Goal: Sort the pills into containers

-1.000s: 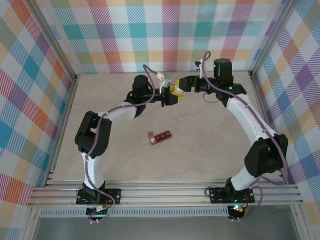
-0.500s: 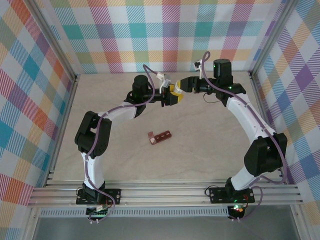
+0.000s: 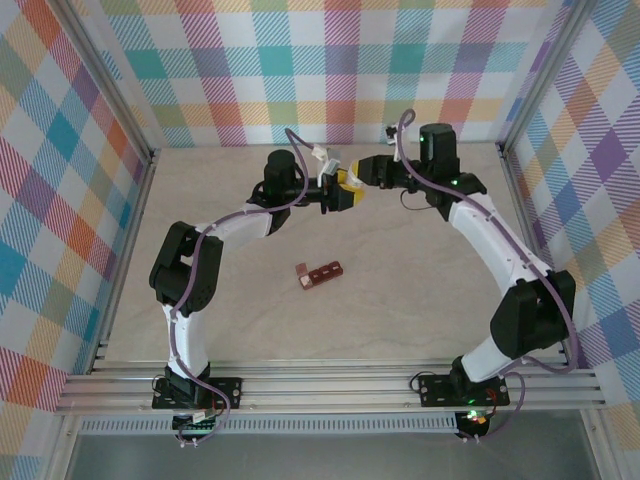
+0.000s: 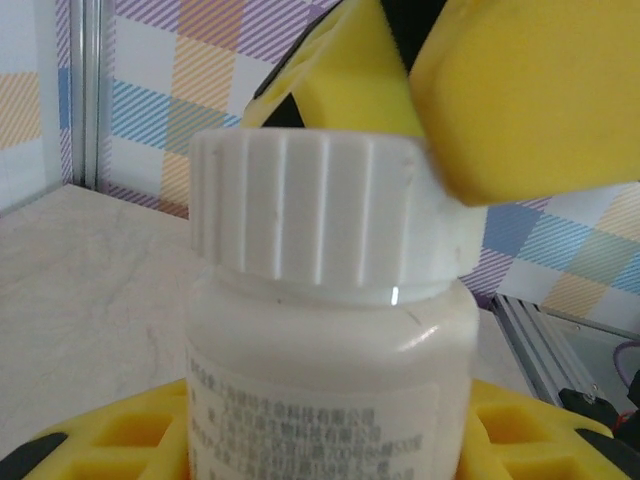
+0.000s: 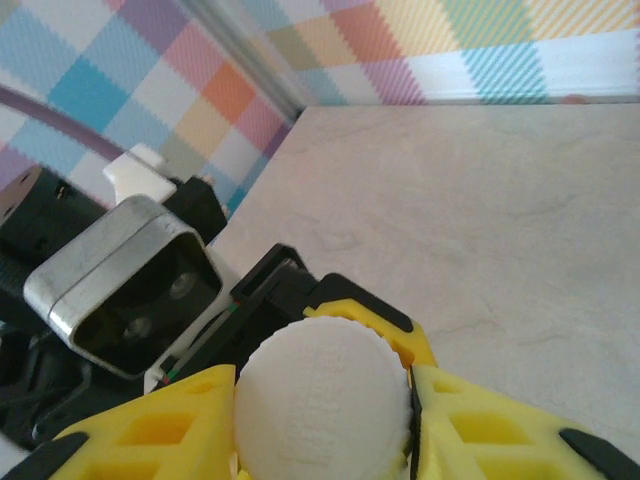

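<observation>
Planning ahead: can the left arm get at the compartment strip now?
Probably not: the strip lies unobstructed, but the left gripper holds the white bottle, its cap gripped by the right gripper.

Wht/blk arms (image 3: 492, 238), yellow L claw (image 3: 344, 194), yellow R claw (image 3: 353, 178)

Bright even light, faint soft shadows, overhead view sharp, wrist close-ups soft, small glint on bottle (image 4: 330, 340)

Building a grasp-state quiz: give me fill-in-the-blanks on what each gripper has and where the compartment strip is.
The left gripper holds the white cylindrical plastic ____.
The right gripper is shut on its ribbed white ____.
The dark red-brown plastic four-compartment strip lies on the ____.
Missing: bottle; cap; table.
</observation>
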{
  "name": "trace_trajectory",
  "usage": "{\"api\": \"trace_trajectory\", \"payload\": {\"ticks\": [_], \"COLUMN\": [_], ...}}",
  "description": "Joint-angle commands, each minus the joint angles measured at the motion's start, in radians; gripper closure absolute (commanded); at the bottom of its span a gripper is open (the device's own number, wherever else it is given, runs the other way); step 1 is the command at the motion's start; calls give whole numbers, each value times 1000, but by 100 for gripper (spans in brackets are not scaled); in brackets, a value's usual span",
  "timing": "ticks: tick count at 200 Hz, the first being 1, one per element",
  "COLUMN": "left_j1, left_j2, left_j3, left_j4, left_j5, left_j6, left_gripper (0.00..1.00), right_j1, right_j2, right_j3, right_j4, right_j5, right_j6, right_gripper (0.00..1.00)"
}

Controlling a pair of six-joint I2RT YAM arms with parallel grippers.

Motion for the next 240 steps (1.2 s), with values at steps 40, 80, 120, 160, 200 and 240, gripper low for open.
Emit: {"api": "trace_trajectory", "payload": {"ticks": [40, 80, 120, 160, 200, 240], "left_j1": [-15, -15, -15, -15, -14, -14], "left_j2": [-9, -9, -9, -14, -19, -17], "left_j3": [38, 38, 38, 36, 35, 38], "left_j4": [74, 76, 76, 56, 46, 35], "left_j5": [5, 5, 8, 16, 29, 44], "left_j6": [-2, -2, -1, 15, 25, 31], "left_gripper": [100, 100, 100, 100, 100, 100], "right_j1": [199, 214, 193, 121, 8, -20], "right_j2": [-57, -65, -107, -192, -189, -93], "right_j3": [-223, -207, -138, -118, -103, 8], "right_j4": [133, 114, 47, 15, 15, -53], "right_j5": [431, 469, 445, 287, 67, -45], "right_j6": [289, 286, 188, 74, -31, -150], "right_gripper": [63, 62, 54, 35, 26, 22]}}
